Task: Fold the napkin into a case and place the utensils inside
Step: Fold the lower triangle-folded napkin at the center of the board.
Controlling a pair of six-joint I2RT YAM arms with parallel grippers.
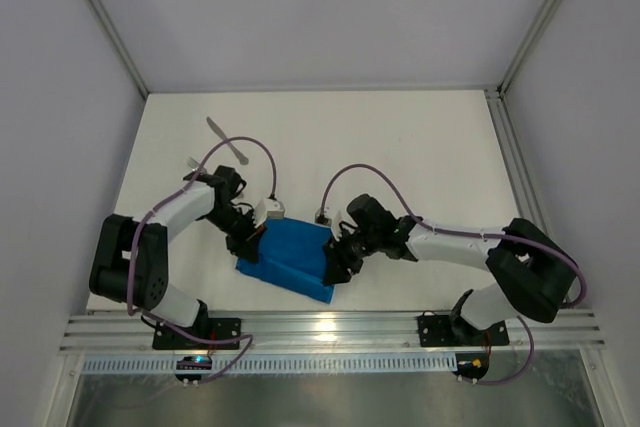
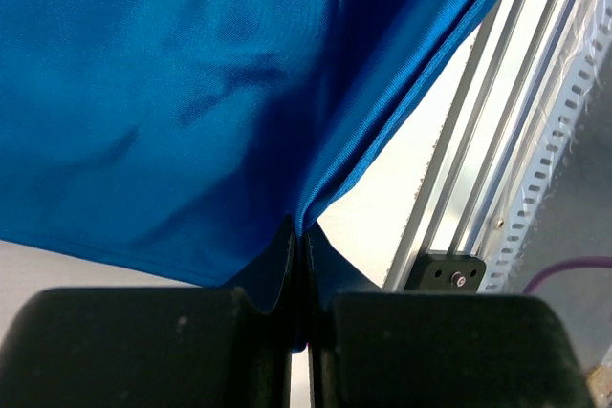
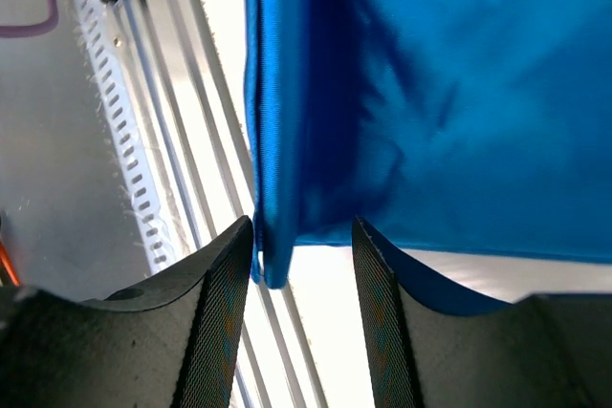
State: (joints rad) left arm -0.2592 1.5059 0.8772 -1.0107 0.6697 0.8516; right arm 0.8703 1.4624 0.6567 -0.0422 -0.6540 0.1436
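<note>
The bright blue napkin lies folded near the table's front edge, between my two arms. My left gripper is at its left edge and is shut on the cloth; the left wrist view shows the napkin pinched between the closed fingers. My right gripper is at the napkin's right end, open, with a folded corner of the napkin hanging between its fingertips. A silver knife lies at the back left. Part of a fork shows beside the left arm.
An aluminium rail runs along the table's front edge, also seen in the left wrist view and the right wrist view. Purple cables loop above both arms. Grey walls enclose the table.
</note>
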